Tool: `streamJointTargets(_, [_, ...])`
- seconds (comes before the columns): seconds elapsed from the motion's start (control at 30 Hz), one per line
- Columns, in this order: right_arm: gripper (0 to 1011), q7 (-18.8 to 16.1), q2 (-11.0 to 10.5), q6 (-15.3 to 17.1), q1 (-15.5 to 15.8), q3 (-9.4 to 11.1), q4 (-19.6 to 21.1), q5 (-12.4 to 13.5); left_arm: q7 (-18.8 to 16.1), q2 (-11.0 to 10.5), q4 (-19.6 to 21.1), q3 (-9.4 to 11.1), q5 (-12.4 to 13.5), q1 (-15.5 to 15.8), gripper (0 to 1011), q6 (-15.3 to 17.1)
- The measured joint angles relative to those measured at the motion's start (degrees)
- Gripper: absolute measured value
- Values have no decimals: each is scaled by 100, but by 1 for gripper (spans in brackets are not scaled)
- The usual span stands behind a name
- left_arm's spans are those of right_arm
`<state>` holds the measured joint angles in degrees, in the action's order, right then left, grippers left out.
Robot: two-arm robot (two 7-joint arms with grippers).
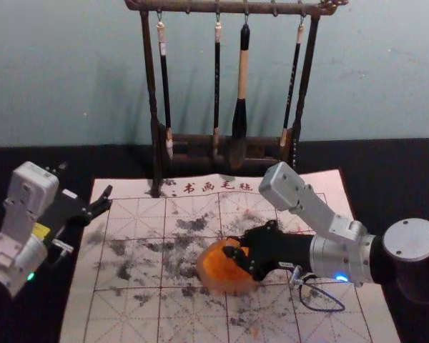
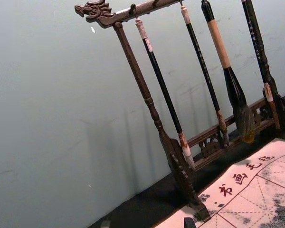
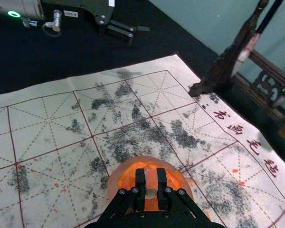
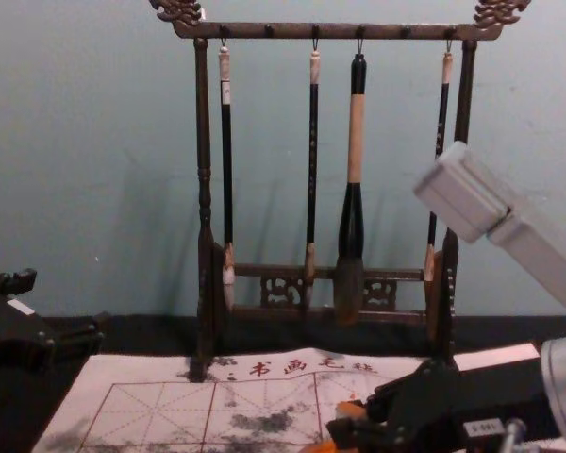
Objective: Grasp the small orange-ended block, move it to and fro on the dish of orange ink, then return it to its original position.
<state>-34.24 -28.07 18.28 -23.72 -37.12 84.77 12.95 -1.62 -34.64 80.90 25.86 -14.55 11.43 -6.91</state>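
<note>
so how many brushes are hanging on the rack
4, all on the wooden rack. From left to right: a slim brush near the left post, a second slim brush, a thick brush next, and a last slim brush by the right post.

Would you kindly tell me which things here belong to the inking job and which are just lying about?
In the job:
block
dish of orange ink
right gripper, holding the block over the dish

Just there:
printed mat
brush rack
brushes
left gripper, idle at the left

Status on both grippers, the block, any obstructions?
Right gripper: shut on orange-ended block, over orange ink dish. Left gripper: open, idle near felt mat's left edge. No obstruction seen at dish.
</note>
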Motion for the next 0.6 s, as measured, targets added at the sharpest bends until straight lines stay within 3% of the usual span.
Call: streamJointTargets(0.6, [86, 25, -270, 176, 187, 150, 330, 42, -1, 0, 0, 0, 0, 0, 1001, 0])
